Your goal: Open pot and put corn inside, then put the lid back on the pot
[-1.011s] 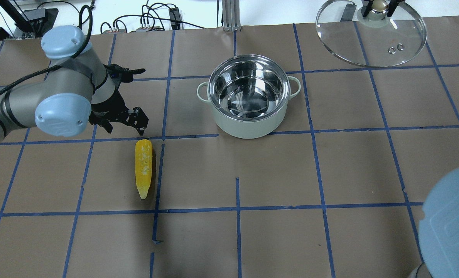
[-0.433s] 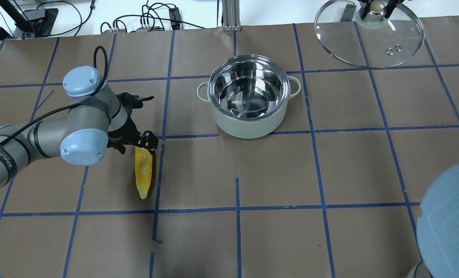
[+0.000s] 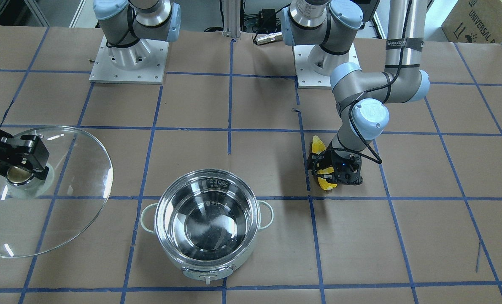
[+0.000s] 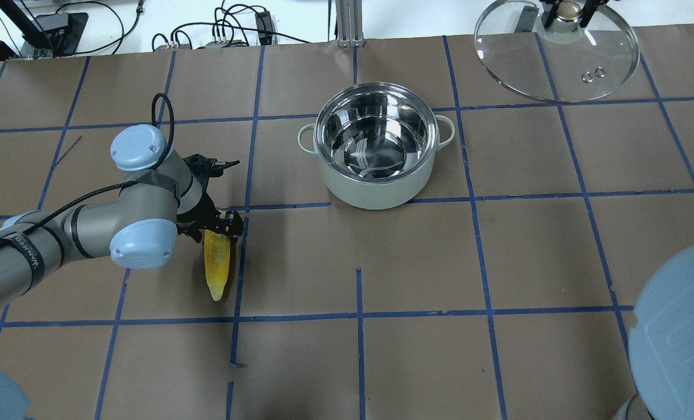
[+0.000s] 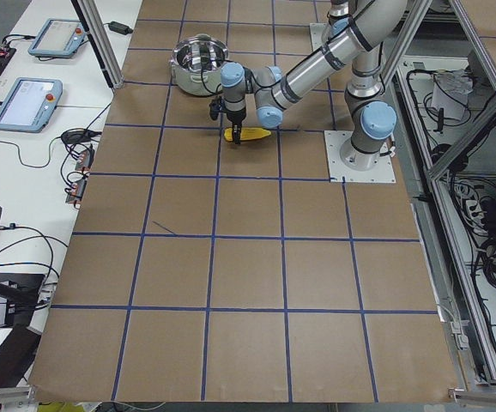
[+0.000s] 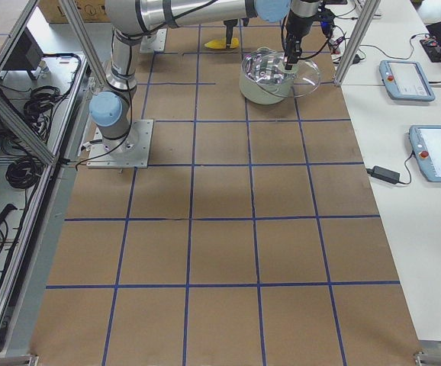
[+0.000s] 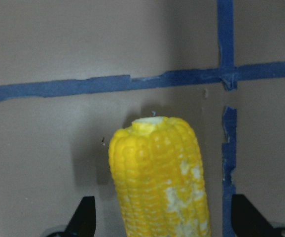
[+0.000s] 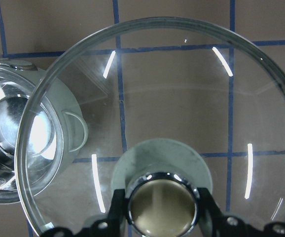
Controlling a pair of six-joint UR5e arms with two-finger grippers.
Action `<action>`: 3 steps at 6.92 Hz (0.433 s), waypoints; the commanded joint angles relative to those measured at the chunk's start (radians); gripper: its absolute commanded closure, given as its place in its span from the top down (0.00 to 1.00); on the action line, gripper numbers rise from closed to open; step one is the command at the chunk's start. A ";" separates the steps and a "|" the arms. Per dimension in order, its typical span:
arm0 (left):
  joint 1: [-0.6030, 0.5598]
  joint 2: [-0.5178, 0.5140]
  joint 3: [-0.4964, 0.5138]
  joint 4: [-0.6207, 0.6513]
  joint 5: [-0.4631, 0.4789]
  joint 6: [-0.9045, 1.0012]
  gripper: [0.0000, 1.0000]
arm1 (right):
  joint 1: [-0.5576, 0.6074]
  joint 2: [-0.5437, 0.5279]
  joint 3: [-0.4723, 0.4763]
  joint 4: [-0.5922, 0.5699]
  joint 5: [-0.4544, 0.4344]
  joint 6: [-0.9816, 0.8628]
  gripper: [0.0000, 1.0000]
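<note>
The yellow corn (image 4: 217, 269) lies on the table left of the pot, thick end toward the far side. My left gripper (image 4: 216, 228) is low over that thick end and open. In the left wrist view the corn (image 7: 157, 173) sits between the two black fingertips (image 7: 86, 217) with gaps on both sides. The pale pot (image 4: 370, 189) stands uncovered with its steel inside bare. My right gripper (image 4: 568, 9) is shut on the knob of the glass lid (image 4: 557, 64), held above the table's far right; the right wrist view shows the lid (image 8: 182, 98) beside the pot (image 8: 14, 66).
Brown paper with a blue tape grid covers the table (image 4: 417, 262). Cables and boxes (image 4: 224, 32) lie along the far edge. Both arm bases (image 3: 128, 59) stand at the robot's side. Tablets (image 6: 407, 80) rest on the white bench beyond the table.
My left arm has swung forward and lowered, bringing its open gripper from behind the corn down over its thick end. The lid has shifted only slightly.
</note>
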 commanded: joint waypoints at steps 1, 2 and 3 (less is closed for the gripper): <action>0.003 -0.002 0.005 -0.027 -0.001 0.012 0.43 | 0.001 -0.003 -0.001 0.000 0.000 0.002 0.12; 0.001 0.013 0.014 -0.041 -0.010 0.005 0.36 | 0.002 -0.003 -0.001 0.000 0.001 0.005 0.12; -0.008 0.015 0.070 -0.088 -0.014 -0.013 0.36 | 0.002 -0.006 -0.001 0.000 0.000 0.007 0.12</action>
